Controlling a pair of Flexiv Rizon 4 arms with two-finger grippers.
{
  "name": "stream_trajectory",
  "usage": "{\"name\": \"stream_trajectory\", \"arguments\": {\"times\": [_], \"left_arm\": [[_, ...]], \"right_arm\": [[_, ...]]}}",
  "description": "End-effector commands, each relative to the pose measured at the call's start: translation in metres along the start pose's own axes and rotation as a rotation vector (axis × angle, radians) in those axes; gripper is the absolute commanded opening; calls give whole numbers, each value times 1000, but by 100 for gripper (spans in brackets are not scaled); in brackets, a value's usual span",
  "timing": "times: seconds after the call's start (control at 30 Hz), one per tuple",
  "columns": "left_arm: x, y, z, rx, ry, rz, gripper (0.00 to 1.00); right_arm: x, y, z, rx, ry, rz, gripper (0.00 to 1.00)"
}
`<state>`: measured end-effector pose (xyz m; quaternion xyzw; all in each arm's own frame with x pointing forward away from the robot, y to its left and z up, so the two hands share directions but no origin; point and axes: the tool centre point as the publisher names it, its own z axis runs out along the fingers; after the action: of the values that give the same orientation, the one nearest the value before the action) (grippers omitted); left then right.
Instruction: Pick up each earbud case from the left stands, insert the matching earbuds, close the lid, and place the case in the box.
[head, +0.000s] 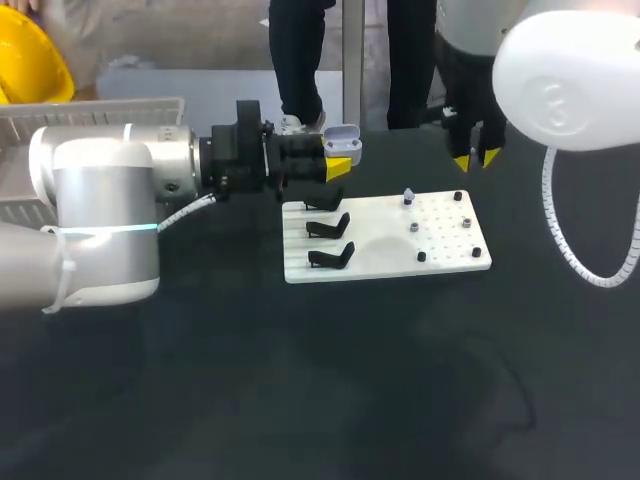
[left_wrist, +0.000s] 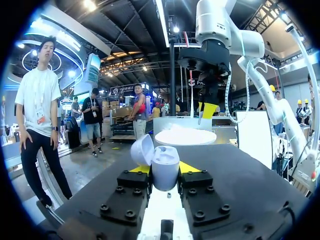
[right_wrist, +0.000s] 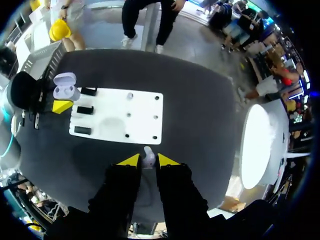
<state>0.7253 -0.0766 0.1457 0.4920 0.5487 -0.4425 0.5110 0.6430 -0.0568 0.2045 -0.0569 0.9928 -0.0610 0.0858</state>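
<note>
Left arm: enters from the left edge of the head view. The left gripper (head: 335, 165) stands in the upper middle of the frame, clenched on the white earbud case (head: 342, 140). The case is clear of the table, just above the far left corner of the white rectangular plate (head: 385, 255).

In the left wrist view, the left gripper (left_wrist: 165, 170) has a yellow tip on each side of the white earbud case (left_wrist: 166, 161). The case is upright and its rounded lid (left_wrist: 142, 149) is swung open to one side.

Right arm: enters from the upper right corner of the head view. The right gripper (head: 477, 157) points down above the far edge of the dark table (head: 300, 380), beyond the plate and well apart from the case.

In the right wrist view, the right gripper (right_wrist: 148, 160) grips a small white earbud (right_wrist: 148, 156) between its yellow tips.

Plate: three black stands (head: 328, 227) sit in a column on its left part. None of them carries a case. One small pale piece sits on a peg on its right part, too small to identify.

Box: a grey slatted box (head: 100, 103) lies at the upper left of the head view, behind the left arm.
</note>
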Motion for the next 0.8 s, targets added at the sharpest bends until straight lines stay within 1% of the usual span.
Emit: {"name": "stream_trajectory", "arguments": {"times": [0.03,0.1,0.13,0.17,0.2,0.23,0.3,0.33,0.43,0.47,0.5,0.53,0.67,0.77,0.8], "left_arm": [[1,-1,0,-7,-4,4,0],[1,-1,0,-7,-4,4,0],[1,-1,0,-7,-4,4,0],[1,-1,0,-7,-4,4,0],[1,-1,0,-7,-4,4,0],[1,-1,0,-7,-4,4,0],[1,-1,0,-7,-4,4,0],[1,-1,0,-7,-4,4,0],[1,-1,0,-7,-4,4,0],[1,-1,0,-7,-4,4,0],[1,-1,0,-7,-4,4,0],[1,-1,0,-7,-4,4,0],[1,-1,0,-7,-4,4,0],[1,-1,0,-7,-4,4,0],[1,-1,0,-7,-4,4,0]], "right_arm": [[-6,9,-8,50,67,453,0],[-6,15,-11,49,73,525,0],[-6,18,-14,41,72,529,0],[-6,20,-15,70,79,601,0],[-6,23,-17,58,76,596,0],[-6,26,-18,55,85,648,0],[-8,33,-21,53,96,664,0],[-8,36,-22,68,97,687,0],[-12,41,-21,67,120,714,0],[-11,42,-21,89,132,761,0],[-12,44,-21,88,134,748,0],[-12,46,-21,101,143,778,0],[-16,52,-22,111,141,770,0],[-23,57,-22,90,135,736,0],[-25,59,-23,94,134,748,0]]}}
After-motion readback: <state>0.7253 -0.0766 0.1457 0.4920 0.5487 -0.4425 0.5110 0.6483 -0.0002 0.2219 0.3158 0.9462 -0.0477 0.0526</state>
